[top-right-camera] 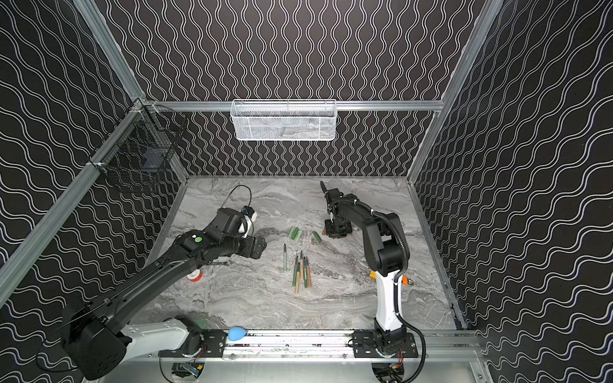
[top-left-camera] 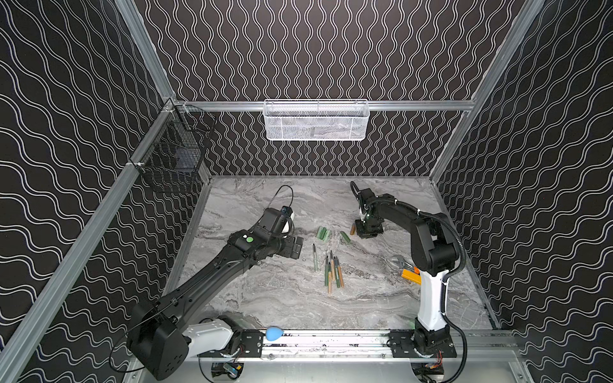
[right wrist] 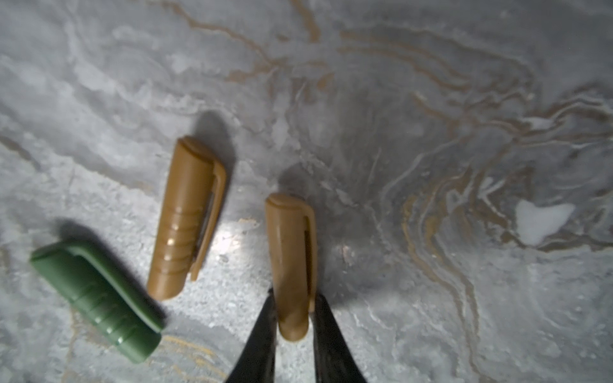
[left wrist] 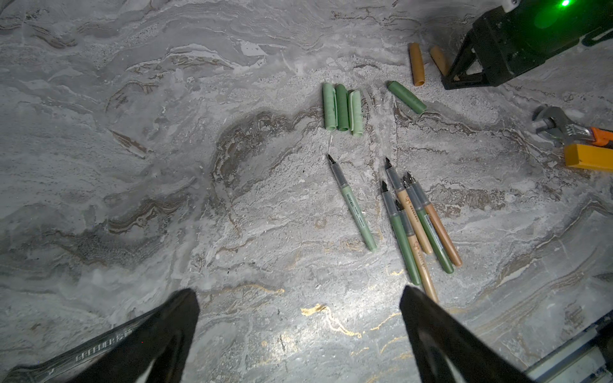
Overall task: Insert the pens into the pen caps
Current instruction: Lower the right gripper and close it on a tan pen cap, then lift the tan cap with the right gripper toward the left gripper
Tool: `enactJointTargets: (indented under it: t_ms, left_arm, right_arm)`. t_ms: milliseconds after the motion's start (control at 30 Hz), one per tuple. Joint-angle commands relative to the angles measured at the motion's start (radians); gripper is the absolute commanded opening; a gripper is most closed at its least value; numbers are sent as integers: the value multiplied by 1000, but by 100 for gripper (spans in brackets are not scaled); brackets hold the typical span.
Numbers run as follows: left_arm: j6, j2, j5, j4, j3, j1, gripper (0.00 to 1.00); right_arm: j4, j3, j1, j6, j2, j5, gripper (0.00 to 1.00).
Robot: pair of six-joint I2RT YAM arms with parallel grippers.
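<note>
We are looking over a grey marbled bench (top-left-camera: 282,298). Six uncapped pens (left wrist: 418,225) are lying on it, thin sticks with grey grip sections and dark pointed tips. Five are huddling in a loose bundle, their dark green and tan bodies touching and overlapping. A pale green pen (left wrist: 353,205) is lying alone just beside them.

Beyond the tips the pen caps are lying, each stubby with a clip down one side. Three green caps (left wrist: 341,107) are sitting side by side and touching. A dark green cap (left wrist: 406,97) is resting at a tilt nearby.

The right jaws are gripping a tan cap (right wrist: 292,252) narrowly near one end, a finger pressing on each side, so most of it is sticking out ahead of them. We cannot tell whether it is resting on the bench. A second tan cap (right wrist: 185,219) is lying just beside it, outside the jaws.

The left jaws are standing wide, holding nothing, over bare bench near the bundle's blunt ends.
</note>
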Motion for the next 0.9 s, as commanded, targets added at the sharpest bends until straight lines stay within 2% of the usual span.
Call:
enactJointTargets:
  t_ms: [0, 233, 467, 633, 867]
  left_arm:
    - [-9, -2, -2, 31, 4, 1, 99]
    - [-15, -10, 1, 35, 6, 1, 99]
    - [3, -17, -4, 19, 7, 1, 99]
    - [16, -11, 20, 20, 24, 2, 99]
    - [-9, 33, 178, 82, 77, 24, 99]
  right_arm:
    - [-18, 7, 2, -23, 1, -10, 21]
    - [-32, 60, 2, -25, 46, 9, 26]
    - [-28, 48, 2, -25, 35, -15, 19]
    - [44, -24, 12, -80, -55, -87, 16]
    - [200, -173, 45, -153, -276, -210, 16]
